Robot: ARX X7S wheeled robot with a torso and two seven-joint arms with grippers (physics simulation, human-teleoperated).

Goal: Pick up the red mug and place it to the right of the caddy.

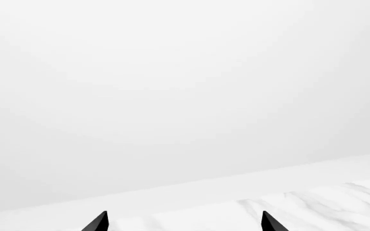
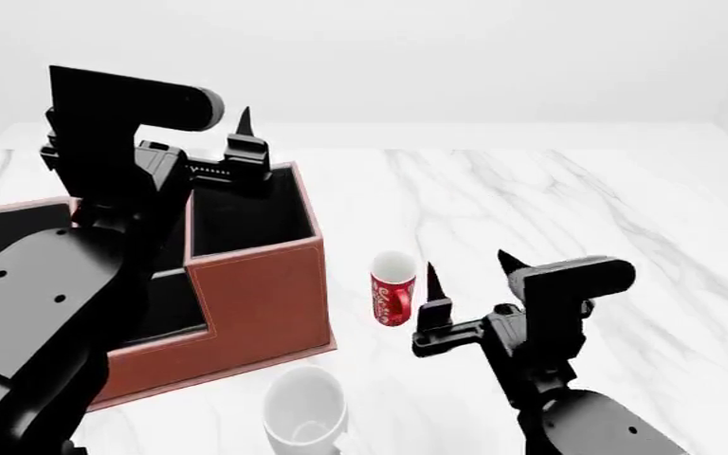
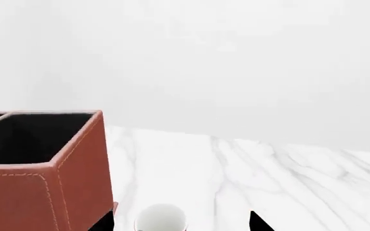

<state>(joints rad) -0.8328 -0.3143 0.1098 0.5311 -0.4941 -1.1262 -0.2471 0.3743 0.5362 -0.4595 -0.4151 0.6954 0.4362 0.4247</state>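
1. The right hand [image 2: 468, 270] hangs just near and right of the red mug [image 2: 393, 289], its two fingers spread apart with nothing between them. They point toward the mug, which I judge suits either closing in on it or backing off from it.
2. The left hand [image 2: 245, 142] is raised over the far edge of the caddy [image 2: 263, 284], fingers also apart and empty. I take it to be parked out of the way.
3. The red mug stands upright on the counter [image 2: 567, 209], just to the right of the caddy with a small gap between them. That is already where the task wants it.
4. A white mug [image 2: 303, 406] stands nearer, in front of the caddy's near right corner, apart from the red one. The caddy wall on the left leaves little room on that side.
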